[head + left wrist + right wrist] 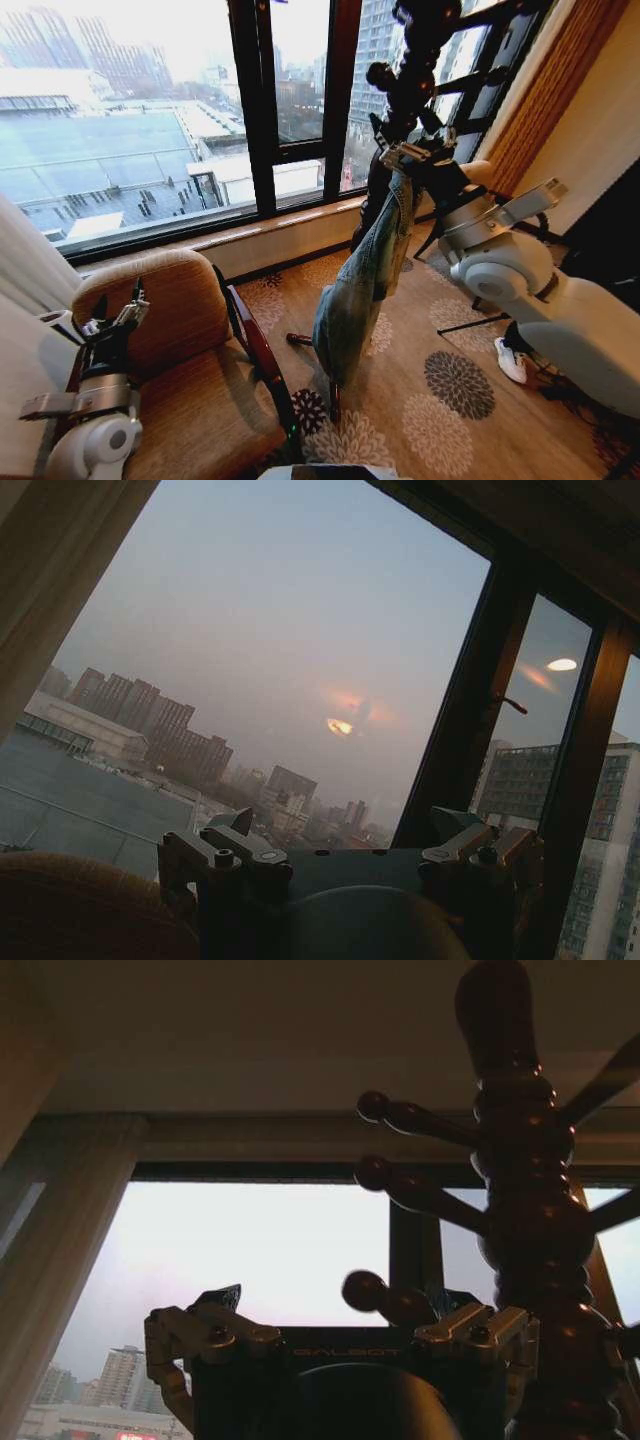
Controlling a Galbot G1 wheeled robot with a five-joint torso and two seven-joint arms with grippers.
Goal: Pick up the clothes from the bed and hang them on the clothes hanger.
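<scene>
A blue denim jacket (360,280) hangs in a long fold from the top of a dark wooden coat stand (412,70) by the window. My right gripper (400,155) is up at the jacket's collar, beside the stand's pegs. In the right wrist view this gripper (338,1300) is open, with a ball-tipped peg (365,1290) showing between its fingers and no cloth in them. The clothes hanger is hidden and the bed is out of view. My left gripper (135,305) is roughly level, open and empty, over the back of the armchair; the left wrist view has this gripper (345,825) facing the window.
A brown armchair (180,340) fills the lower left, close to the stand's foot. A low window sill (250,235) runs behind. A person's white shoe (510,360) and thin tripod legs (470,322) are on the floral carpet at the right.
</scene>
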